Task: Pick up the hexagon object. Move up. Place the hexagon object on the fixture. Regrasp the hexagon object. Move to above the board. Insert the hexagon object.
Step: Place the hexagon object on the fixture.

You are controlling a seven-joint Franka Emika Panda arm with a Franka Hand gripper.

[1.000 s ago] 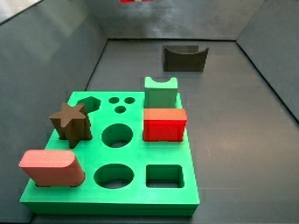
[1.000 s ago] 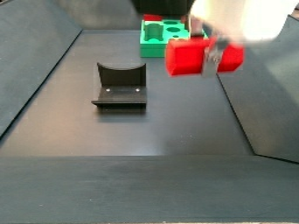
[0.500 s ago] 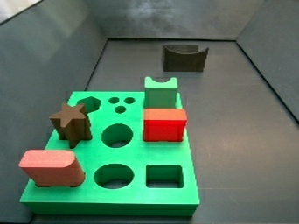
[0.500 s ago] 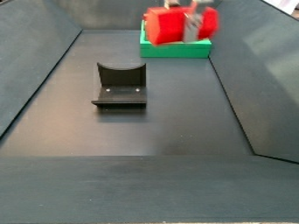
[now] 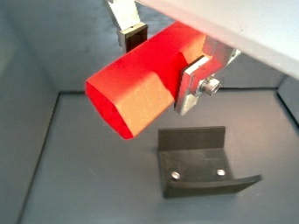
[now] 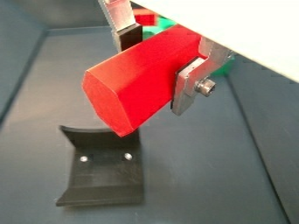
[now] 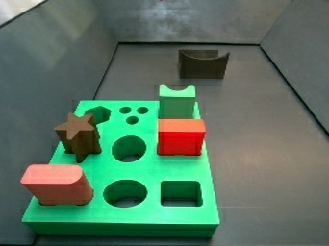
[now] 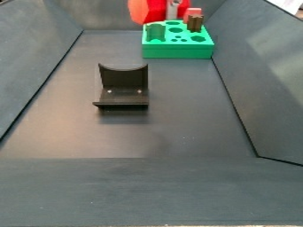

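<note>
Overhead, in both wrist views, the hand gripped the hexagon object between its silver fingers, held in the air above the fixture on the dark worktop. Both side views showed the board; the hexagon object hung high near it.

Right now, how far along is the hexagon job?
Pickup looks done: the gripper holds the hexagon object between its fingers, raised above the floor. The fixture sits empty below it. Still left: placing on the fixture, regrasping, moving above the board, and inserting.
</note>
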